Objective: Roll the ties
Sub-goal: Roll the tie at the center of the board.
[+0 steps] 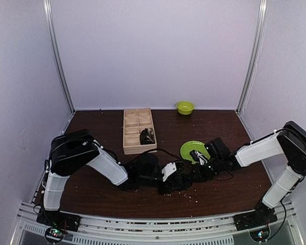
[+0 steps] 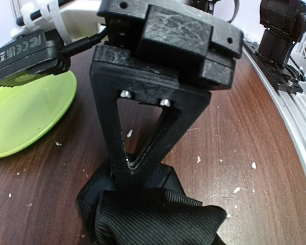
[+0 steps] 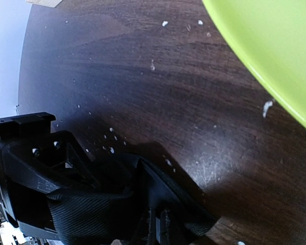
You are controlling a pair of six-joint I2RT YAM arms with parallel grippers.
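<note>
The tie [image 2: 148, 214] lies bunched on the table [image 2: 245, 132], at the lower middle of the top view. It is clamped by the left gripper [image 3: 86, 204] and pinched between the nearly closed fingers of the right gripper [image 2: 135, 173]. Soft, light cloth that unrolls easily is expected, so the roll's flanks are best gripped.

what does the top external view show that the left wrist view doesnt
Only the top external view: the compartmented light wooden box with a dark bundle in one compartment, the small green bowl by the back wall, and the left arm. Only the left wrist view: a close look at the right gripper, its fingers meeting on the ribbed black fabric tie. Both: the flat green plate and the dark wooden table.
</note>
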